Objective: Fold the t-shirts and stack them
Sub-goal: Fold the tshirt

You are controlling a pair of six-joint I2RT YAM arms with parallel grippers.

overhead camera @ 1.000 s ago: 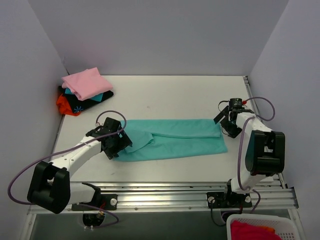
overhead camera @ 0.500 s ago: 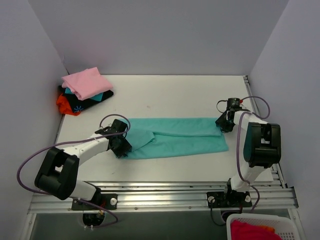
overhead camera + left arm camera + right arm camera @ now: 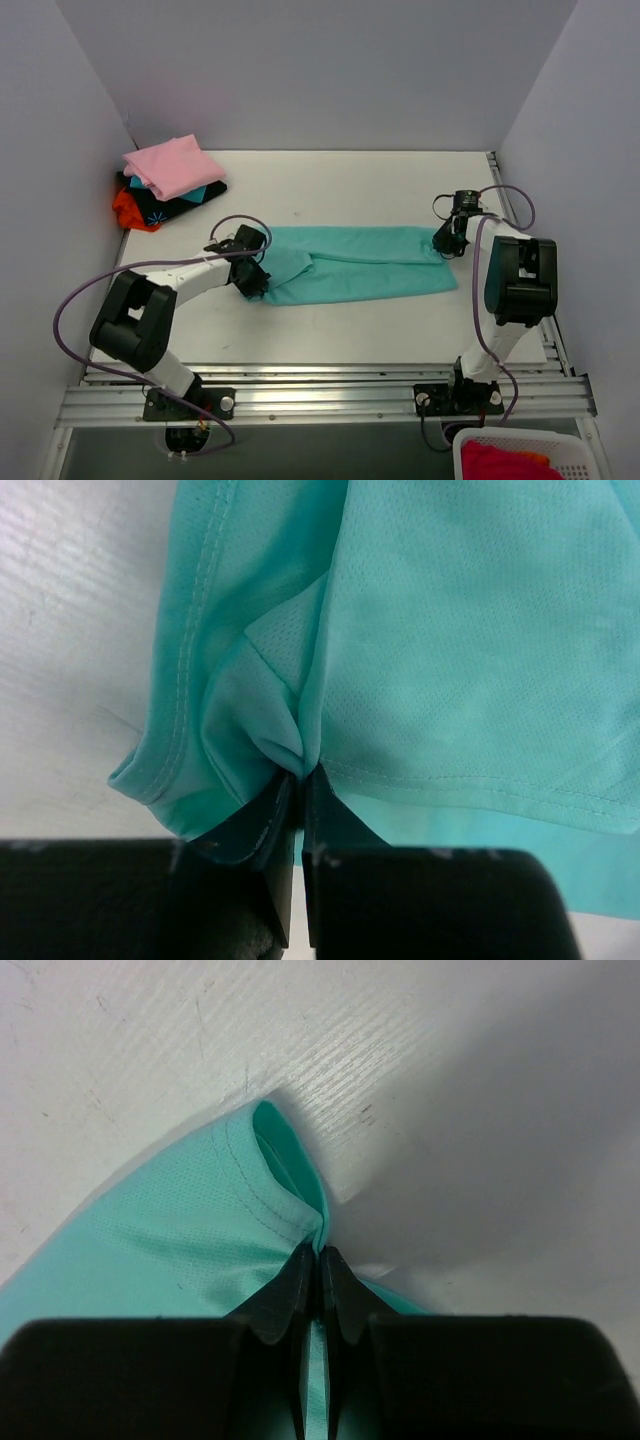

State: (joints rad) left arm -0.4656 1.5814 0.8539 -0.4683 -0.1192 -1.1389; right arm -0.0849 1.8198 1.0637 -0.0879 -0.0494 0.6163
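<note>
The left tool (image 3: 297, 776) is clamped on a bunched fold at the left end of the teal t-shirt (image 3: 360, 265), with cloth pinched between its fingers. The right tool (image 3: 320, 1252) is clamped on the hemmed far corner at that shirt's right end. The teal t-shirt lies as a long folded band across the white bench (image 3: 350, 190). Well apart from it, beyond its left end, the pink t-shirt (image 3: 172, 165) tops a stack over the black t-shirt (image 3: 188, 200) and the orange-red t-shirt (image 3: 128, 209).

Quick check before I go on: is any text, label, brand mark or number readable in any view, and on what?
No readable text in any view.
The black t-shirt in the stack has a light-blue print, too small to tell whether it holds letters.
The teal t-shirt and the table show no writing.
</note>
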